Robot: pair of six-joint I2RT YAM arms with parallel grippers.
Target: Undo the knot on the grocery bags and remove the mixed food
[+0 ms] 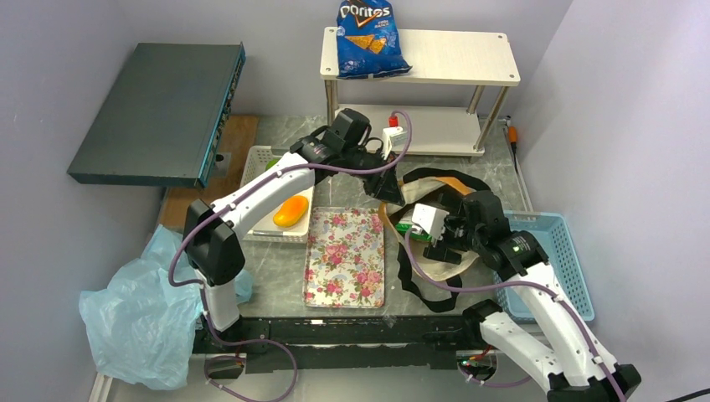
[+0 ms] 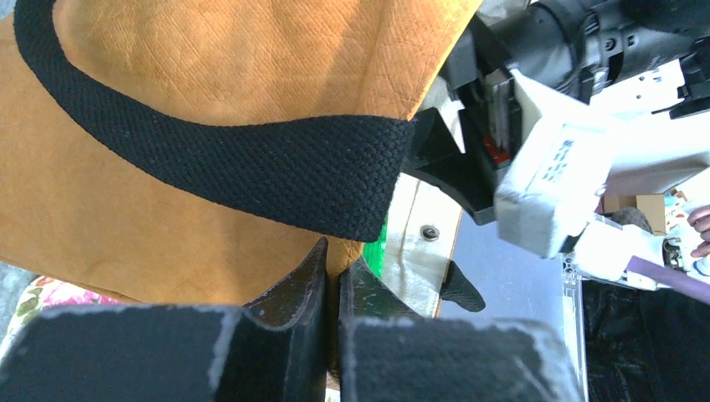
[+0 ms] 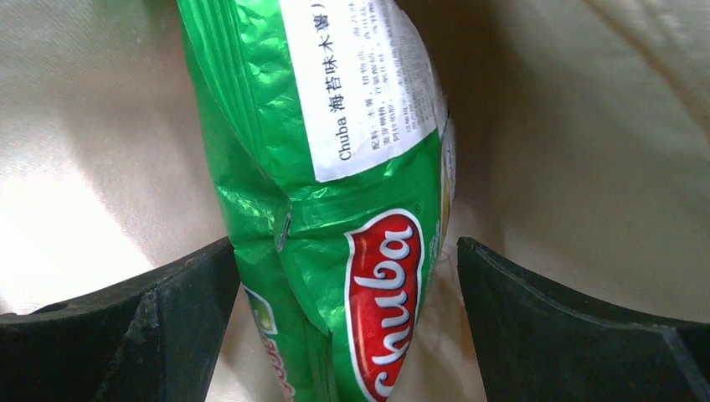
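Note:
The orange-tan tote (image 1: 456,184) lies open at centre right, its black straps (image 1: 419,289) loose around it. No knot is in view. My left gripper (image 1: 387,186) (image 2: 333,260) is shut on the tote's tan fabric (image 2: 209,67), just under a black strap (image 2: 251,159). My right gripper (image 1: 420,233) (image 3: 347,276) is open inside the tote's cream lining. The green chip bag (image 1: 408,224) (image 3: 335,167) with a red label stands between its fingers. A mango (image 1: 290,209) lies on a white board at the left. The light-blue plastic bag (image 1: 138,314) is crumpled at the front left.
A floral tray (image 1: 345,255) lies between the arms. A blue basket (image 1: 557,251) sits at the right edge. A white shelf (image 1: 444,92) at the back carries a blue Doritos bag (image 1: 368,38). A dark flat box (image 1: 159,113) stands at the back left.

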